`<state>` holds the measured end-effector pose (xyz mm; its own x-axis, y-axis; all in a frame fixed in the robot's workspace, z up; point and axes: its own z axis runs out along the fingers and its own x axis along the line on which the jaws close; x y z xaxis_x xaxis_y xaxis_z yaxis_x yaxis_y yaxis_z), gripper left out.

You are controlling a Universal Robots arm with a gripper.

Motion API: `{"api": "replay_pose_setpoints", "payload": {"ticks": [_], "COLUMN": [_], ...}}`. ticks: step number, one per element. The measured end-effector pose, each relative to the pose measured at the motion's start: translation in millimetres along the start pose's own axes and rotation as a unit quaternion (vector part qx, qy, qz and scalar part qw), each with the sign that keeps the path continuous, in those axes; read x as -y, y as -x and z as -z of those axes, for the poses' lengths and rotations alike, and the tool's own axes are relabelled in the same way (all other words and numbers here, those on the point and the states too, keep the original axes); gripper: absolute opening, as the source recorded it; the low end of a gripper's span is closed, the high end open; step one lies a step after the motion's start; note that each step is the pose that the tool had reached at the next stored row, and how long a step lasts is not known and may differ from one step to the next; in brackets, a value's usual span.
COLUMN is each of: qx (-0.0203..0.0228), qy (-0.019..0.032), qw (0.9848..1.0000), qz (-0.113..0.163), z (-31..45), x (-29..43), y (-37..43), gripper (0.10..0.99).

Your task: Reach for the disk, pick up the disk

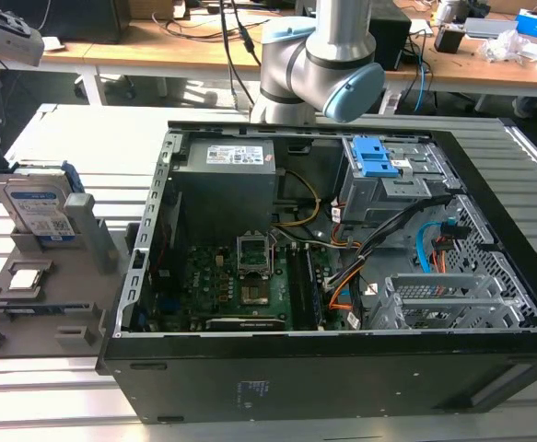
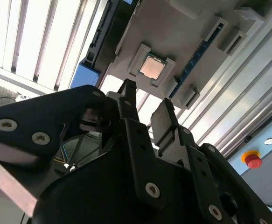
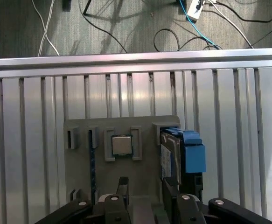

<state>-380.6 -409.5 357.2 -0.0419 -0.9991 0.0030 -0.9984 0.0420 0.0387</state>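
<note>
**Clerk:** Item one, the jaws?

**Checker:** Gripper [image 3: 144, 183], black, two fingers [image 2: 129, 100]. Jaws parted, nothing between them. It hangs over the grey holder [image 3: 80, 158] and appears clear of everything on it.

**Clerk:** Item two, the task's thing?

**Checker:** Disk [image 1: 36, 207], silver-grey, labelled face, blue bracket [image 3: 194, 151] along its edge. It stands on edge in a slot of the holder, at the exterior view's left, outside the computer case [image 1: 342, 378]. In the first wrist view it sits just beside the line of one finger, untouched. It is stood upright, presumably, so that two fingers can close on its flat faces.

**Clerk:** Neighbours?

**Checker:** Chip [image 3: 122, 145], small, square, lying flat in its own frame on the holder, just beside the disk's slot. The frame likely keeps it from sliding.

**Clerk:** Surface?

**Checker:** Table [image 1: 38, 401], slatted aluminium, carrying holder and case side by side. The case lies open, with the power supply box [image 1: 231, 175] at its far end and the arm [image 1: 328, 64] at its far side.

**Clerk:** Room?

**Checker:** Floor [image 3: 126, 28] beyond the table edge, loose cables [image 3: 191, 28] on it. Desks [image 1: 176, 41] run along the far side.
</note>
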Motion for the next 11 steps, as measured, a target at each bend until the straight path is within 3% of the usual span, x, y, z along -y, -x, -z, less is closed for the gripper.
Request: {"api": "replay_pose_setpoints", "payload": {"ticks": [3, 11], "qx": [0.0000, -0.0003], "qy": [0.0000, 0.0000], "qw": [1.0000, 1.0000], "qz": [0.000, 0.000], "z": [0.0, 0.0], "x": [-0.1, -1.1], "y": [0.6, 27.1], "gripper": [0.427, 0.427]}}
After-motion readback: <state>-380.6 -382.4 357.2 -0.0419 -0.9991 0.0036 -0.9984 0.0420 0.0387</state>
